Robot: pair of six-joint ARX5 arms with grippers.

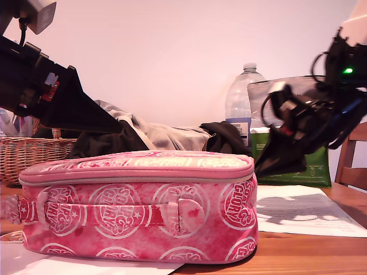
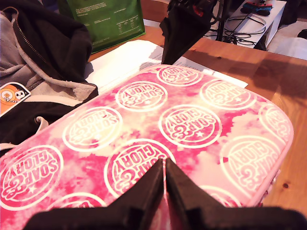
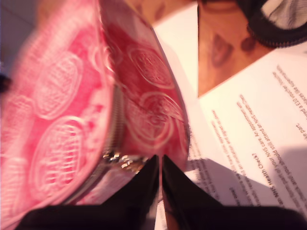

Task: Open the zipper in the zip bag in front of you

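The zip bag (image 1: 137, 217) is a pink soft case with white round logos, lying flat on the wooden table. Its zipper (image 1: 137, 179) runs as a thin silver line just below the top panel. My first gripper (image 2: 164, 165) is shut with nothing between its fingers, hovering over the bag's top panel (image 2: 192, 124); in the exterior view it comes in from the left (image 1: 116, 129). My second gripper (image 3: 159, 160) is shut at the bag's end by the exterior view's right (image 1: 257, 170), right beside the zipper (image 3: 114, 124) and its shiny metal end. Whether it touches the metal is unclear.
A wicker basket (image 1: 28, 154) stands at the exterior view's left, with heaped clothing (image 1: 166, 137) behind the bag. A water bottle (image 1: 243, 103) and a green pouch (image 1: 309, 169) stand at the back right. Printed papers (image 1: 304, 212) lie on the table; a wooden chair (image 1: 352, 160) is at the right edge.
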